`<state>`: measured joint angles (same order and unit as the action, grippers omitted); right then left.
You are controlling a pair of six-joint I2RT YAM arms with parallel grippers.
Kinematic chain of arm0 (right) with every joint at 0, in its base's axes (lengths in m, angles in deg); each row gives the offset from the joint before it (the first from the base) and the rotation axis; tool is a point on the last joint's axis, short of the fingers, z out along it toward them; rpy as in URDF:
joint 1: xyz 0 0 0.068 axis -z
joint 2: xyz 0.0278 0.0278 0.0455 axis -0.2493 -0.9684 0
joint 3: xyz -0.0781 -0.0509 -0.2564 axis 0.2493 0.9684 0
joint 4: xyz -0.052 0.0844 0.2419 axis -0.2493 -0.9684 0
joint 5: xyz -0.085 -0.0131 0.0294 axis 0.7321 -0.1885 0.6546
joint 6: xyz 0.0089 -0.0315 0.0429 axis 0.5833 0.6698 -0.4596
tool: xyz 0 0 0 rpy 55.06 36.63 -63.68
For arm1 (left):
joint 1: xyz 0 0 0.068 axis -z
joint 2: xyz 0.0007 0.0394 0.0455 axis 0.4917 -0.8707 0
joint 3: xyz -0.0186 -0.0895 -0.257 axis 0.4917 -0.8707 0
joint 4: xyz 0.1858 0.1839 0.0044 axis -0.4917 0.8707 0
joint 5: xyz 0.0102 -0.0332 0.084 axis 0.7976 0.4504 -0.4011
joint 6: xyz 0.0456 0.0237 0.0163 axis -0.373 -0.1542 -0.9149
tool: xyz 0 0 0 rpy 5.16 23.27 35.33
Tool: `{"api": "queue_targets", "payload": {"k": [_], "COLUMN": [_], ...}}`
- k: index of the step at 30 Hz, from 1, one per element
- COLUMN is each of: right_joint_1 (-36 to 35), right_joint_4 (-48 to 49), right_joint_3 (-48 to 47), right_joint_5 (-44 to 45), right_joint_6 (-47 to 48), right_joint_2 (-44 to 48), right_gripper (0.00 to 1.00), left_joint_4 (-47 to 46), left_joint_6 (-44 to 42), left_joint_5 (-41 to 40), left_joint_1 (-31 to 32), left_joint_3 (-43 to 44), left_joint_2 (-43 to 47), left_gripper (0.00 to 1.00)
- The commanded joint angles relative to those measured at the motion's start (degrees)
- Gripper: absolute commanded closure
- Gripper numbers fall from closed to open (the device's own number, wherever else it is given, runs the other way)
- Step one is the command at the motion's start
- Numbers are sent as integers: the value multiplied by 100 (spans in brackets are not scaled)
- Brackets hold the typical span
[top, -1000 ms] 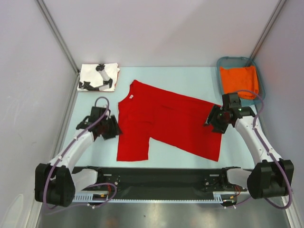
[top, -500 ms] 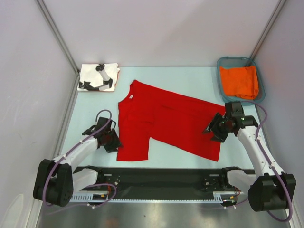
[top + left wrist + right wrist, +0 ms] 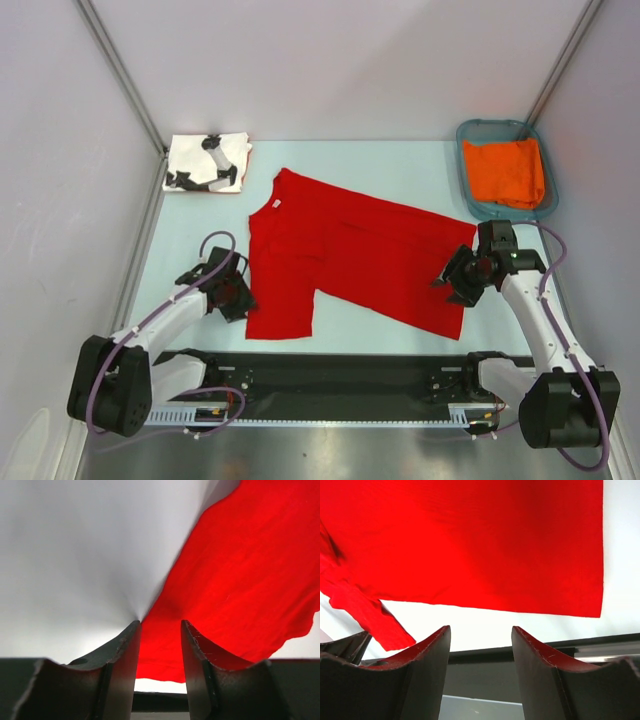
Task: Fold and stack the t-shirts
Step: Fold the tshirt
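Red t-shirt [image 3: 340,255] lies spread, faintly creased, mid-desk; your left gripper [image 3: 160,626] is narrowly parted, right gripper [image 3: 480,630] wider, both empty.

teal basket [image 3: 495,124] | far right corner of table [image 3: 400,165] | holds orange cloth [image 3: 505,170]

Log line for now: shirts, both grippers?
red t-shirt: spread out, not stacked | white printed t-shirt: folded, far-left | left gripper: open, at red edge | right gripper: open, near hem
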<state>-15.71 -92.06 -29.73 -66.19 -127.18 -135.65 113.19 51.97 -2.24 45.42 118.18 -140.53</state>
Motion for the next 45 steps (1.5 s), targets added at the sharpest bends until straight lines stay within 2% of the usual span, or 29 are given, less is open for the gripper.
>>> {"api": "queue_targets", "payload": {"k": [1, 4, 5, 10, 13, 15, 21, 25, 31, 39, 45], "right_joint_1": [31, 75, 84, 373, 558, 743, 972, 840, 401, 409, 444], "right_joint_4": [5, -3, -12, -188, -293, -468, -803, -470, -161, 110, 427], "right_joint_3": [31, 128, 172, 418, 655, 743, 954, 1121, 1359, 1587, 1772], "right_joint_5": [-26, 9, 27, 202, 185, 298, 834, 976, 1177, 1354, 1626], "right_joint_6": [-30, -152, -240, -495, -592, -592, -653, -969, -1251, -1515, -1585], "right_joint_2": [-41, 29, 55, 117, 187, 248, 407, 276, -217, -296, -297], "right_gripper": [43, 43, 43, 47, 47, 47, 48, 59, 57, 55, 58], "left_joint_4": [276, 145, 127, 48, -40, -84, -58, -23, 30, -5, -5], "left_joint_6": [124, 212, 239, 178, 99, -59, -446, -674, -789, -781, -745], "left_joint_5": [-471, -279, -269, -330, -287, -199, -164, -111, -111, -111, 21], "left_joint_1": [65, 73, 65, 64, 64, 64, 73, 73, 117, 108, 108], "left_joint_3": [14, -152, -179, -127, -4, 127, 567, 761, 1025, 1245, 1280], "left_joint_2": [115, -43, -78, -87, -140, -158, 175, 369, 299, 194, 229], "left_gripper": [56, 59, 64, 74, 85, 99, 100, 100, 100, 100, 100]}}
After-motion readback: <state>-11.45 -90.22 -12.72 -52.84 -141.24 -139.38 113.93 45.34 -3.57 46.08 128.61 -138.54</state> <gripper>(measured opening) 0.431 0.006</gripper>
